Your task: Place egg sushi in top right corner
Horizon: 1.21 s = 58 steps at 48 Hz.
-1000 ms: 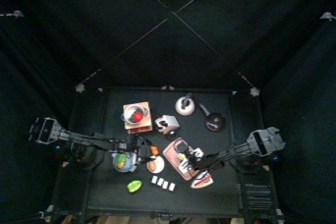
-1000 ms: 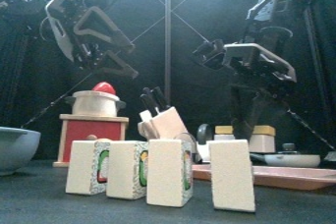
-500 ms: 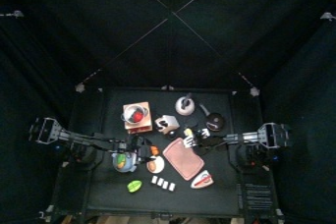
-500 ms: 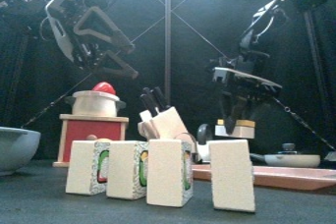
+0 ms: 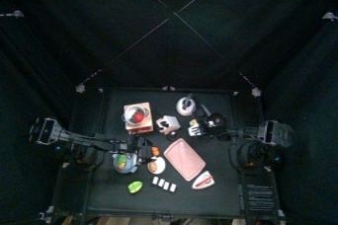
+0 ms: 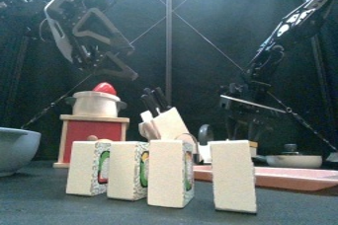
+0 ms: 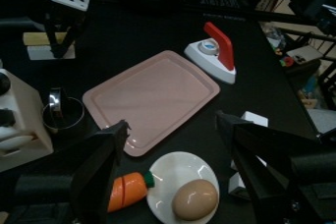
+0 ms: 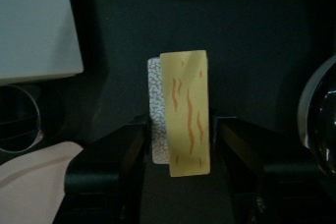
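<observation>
The egg sushi [image 8: 184, 110], a yellow slab with orange streaks on white rice, sits between the jaws of my right gripper [image 8: 182, 128], which is shut on it. In the top view the right gripper [image 5: 203, 130] hangs past the pink tray's [image 5: 185, 160] far right corner, close to a dark pan [image 5: 215, 122]. In the front view it [image 6: 244, 120] hangs at the right, above the table. My left gripper [image 7: 184, 164] is open and empty over a white plate [image 7: 164, 174] holding an egg, with a carrot beside it, at the table's left [image 5: 119, 158].
A pot with a red thing in it, on a red box, stands at the back left and a grey bowl [image 6: 14, 150] at the left. Several white sushi blocks [image 6: 172, 173] line the front edge. A red and white toy iron [image 7: 217, 51] lies beyond the tray. A silver pot [image 5: 188, 104] stands at the back.
My right gripper has moved from over the pink tray toward the back right, carrying the egg sushi, and its arm has drawn back to the right. The left arm has not moved.
</observation>
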### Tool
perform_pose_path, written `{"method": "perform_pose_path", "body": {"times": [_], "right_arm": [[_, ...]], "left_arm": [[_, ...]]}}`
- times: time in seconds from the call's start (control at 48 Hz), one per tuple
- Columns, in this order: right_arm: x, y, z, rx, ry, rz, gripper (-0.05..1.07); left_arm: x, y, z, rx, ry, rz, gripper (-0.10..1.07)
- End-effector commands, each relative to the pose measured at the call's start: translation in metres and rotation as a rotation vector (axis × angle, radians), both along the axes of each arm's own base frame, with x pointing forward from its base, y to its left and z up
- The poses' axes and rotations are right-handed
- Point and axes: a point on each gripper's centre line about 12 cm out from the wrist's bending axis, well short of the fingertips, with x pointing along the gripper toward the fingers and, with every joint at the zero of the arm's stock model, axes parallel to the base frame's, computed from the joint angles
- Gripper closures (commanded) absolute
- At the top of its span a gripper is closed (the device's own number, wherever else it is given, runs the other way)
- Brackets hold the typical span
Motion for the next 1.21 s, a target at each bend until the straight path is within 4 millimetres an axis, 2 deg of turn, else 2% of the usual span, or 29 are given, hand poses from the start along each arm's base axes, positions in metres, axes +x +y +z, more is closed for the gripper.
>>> {"method": "perform_pose_path", "body": {"times": [0.0, 0.125, 0.354, 0.562, 0.75, 0.896, 0.979, 1.188], "right_arm": [[0.002, -0.005, 0.006, -0.015, -0.019, 0.001, 0.18], [0.002, -0.006, 0.005, -0.028, -0.007, 0.013, 0.13], [0.005, -0.004, 0.011, -0.072, -0.01, 0.065, 0.13], [0.007, 0.001, 0.021, -0.125, -0.018, 0.129, 0.13], [0.003, 0.003, 0.035, -0.184, -0.055, 0.19, 0.13], [0.003, 0.019, 0.047, -0.225, -0.14, 0.308, 0.13], [0.003, 0.026, 0.053, -0.228, -0.206, 0.361, 0.13], [0.001, 0.038, 0.08, -0.276, -0.343, 0.456, 0.13]], "left_arm": [[0.002, 0.0, 0.007, 0.0, -0.028, 0.002, -0.05], [0.002, 0.001, 0.007, -0.001, -0.027, 0.005, -0.05], [0.003, 0.001, 0.01, -0.001, -0.035, 0.005, -0.05], [0.002, 0.0, 0.004, -0.016, -0.016, 0.011, -0.05], [0.006, 0.0, 0.009, -0.028, -0.032, 0.017, -0.05], [0.01, -0.002, 0.017, -0.042, -0.061, 0.023, -0.05], [0.011, -0.01, 0.022, -0.035, -0.09, -0.006, -0.05], [0.013, -0.016, 0.033, -0.024, -0.19, -0.025, -0.05]]}}
